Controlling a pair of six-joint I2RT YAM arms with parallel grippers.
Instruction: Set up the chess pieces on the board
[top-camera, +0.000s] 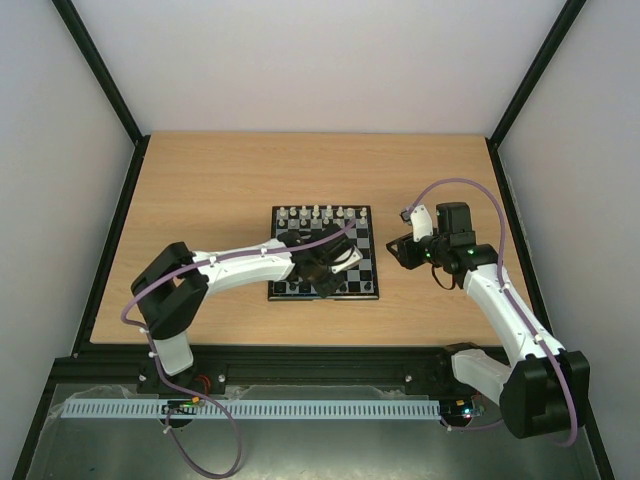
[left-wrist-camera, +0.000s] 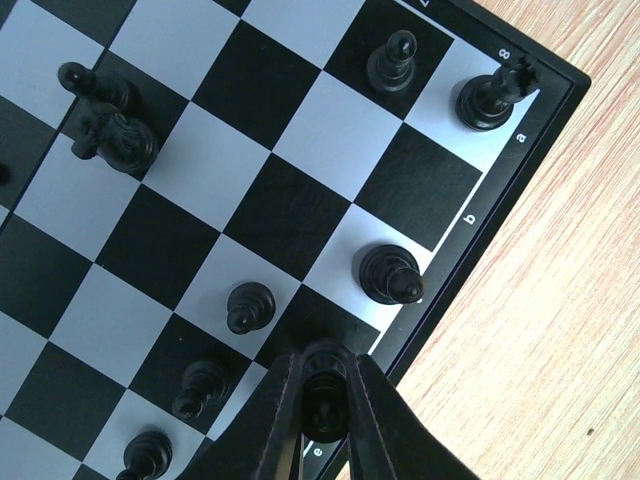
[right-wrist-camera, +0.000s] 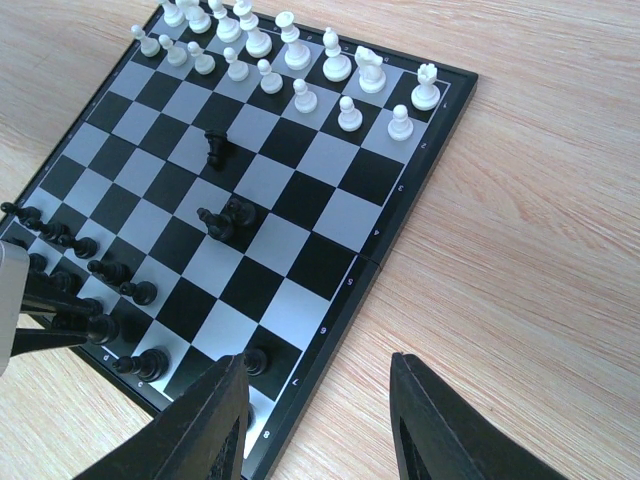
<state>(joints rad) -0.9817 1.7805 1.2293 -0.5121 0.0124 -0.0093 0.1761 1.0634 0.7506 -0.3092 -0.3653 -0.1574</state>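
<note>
The board (top-camera: 285, 292) lies mid-table, its white chess pieces (top-camera: 315, 212) lined along the far side. My left gripper (top-camera: 318, 268) hovers over the near rows. In the left wrist view that gripper (left-wrist-camera: 324, 362) is shut on a black piece (left-wrist-camera: 325, 392) over an edge square by the rim. Other black pieces (left-wrist-camera: 390, 272) stand nearby, one on the corner (left-wrist-camera: 497, 92). My right gripper (right-wrist-camera: 320, 405) is open and holds nothing, low over the table beside the board (right-wrist-camera: 328, 218). A lone black piece (right-wrist-camera: 217, 150) and a close pair (right-wrist-camera: 225, 218) stand mid-board.
Wooden table (top-camera: 200, 190) surrounds the board, bounded by black frame posts and pale walls. The right arm (top-camera: 500, 300) reaches in from the near right, and the left arm (top-camera: 240, 270) lies across the board's left edge. A purple cable loops above each arm.
</note>
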